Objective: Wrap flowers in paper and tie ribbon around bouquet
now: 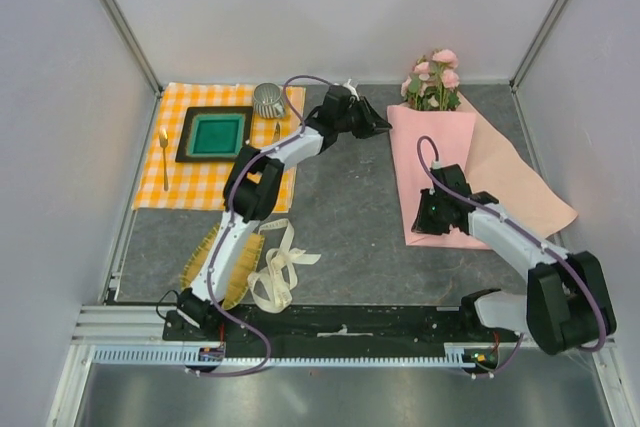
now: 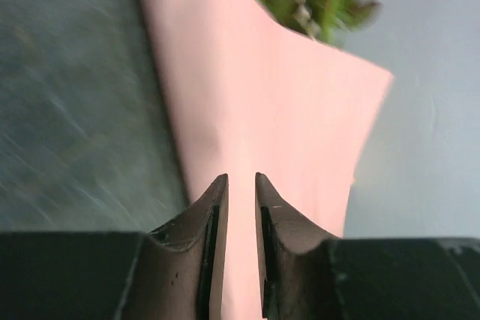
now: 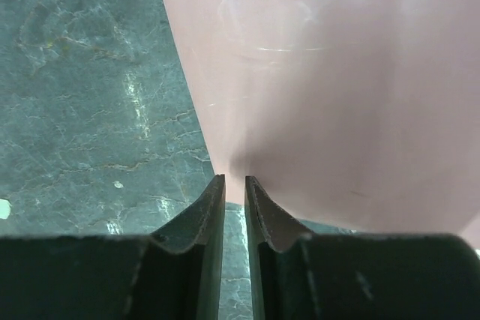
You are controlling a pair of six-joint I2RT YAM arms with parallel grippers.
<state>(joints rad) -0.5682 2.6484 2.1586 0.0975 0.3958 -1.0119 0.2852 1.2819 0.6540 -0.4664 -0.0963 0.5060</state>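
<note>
Wrapping is judged half done: pale pink green-stemmed flowers (image 1: 435, 72) are folded in the large pink paper sheet (image 1: 430, 142) on the grey desk (image 1: 350, 217), the left claw (image 2: 240, 177) and right claw (image 3: 234, 179) are narrowly parted, empty, and the cream fabric ribbon (image 1: 272, 287) is left untied.

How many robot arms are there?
2. The left arm reaches the top left edge of the pink paper, by the flowers; the right arm is at its bottom left corner.

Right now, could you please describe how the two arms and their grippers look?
The left arm and right arm have white links with black joints; a thin purple cable runs along each. The left gripper and right gripper each have two dark tapering fingers.
</note>
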